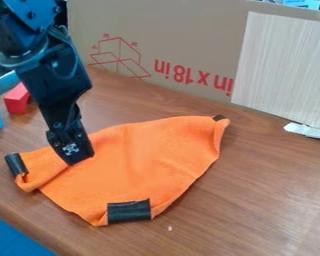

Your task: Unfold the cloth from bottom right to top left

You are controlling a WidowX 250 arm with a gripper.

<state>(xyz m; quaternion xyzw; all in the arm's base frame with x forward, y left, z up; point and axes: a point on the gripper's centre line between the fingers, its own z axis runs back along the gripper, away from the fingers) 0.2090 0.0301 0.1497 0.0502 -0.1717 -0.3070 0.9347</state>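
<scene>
Layout relative to the cloth (149, 155), which lies on the table (256, 200). On the cloth: one tape strip (16, 165) at its left end, a second strip (129, 211) at its near edge, a third strip (219, 118) at its far right corner. Over the cloth's left part: the gripper (77, 156). Left of the cloth and farther back: two blocks (17, 99). Behind the cloth: a cardboard sheet (189, 40). Behind the cloth and to its right: a flat panel (283, 65). Just before the cloth: a small crumb (169, 228).
</scene>
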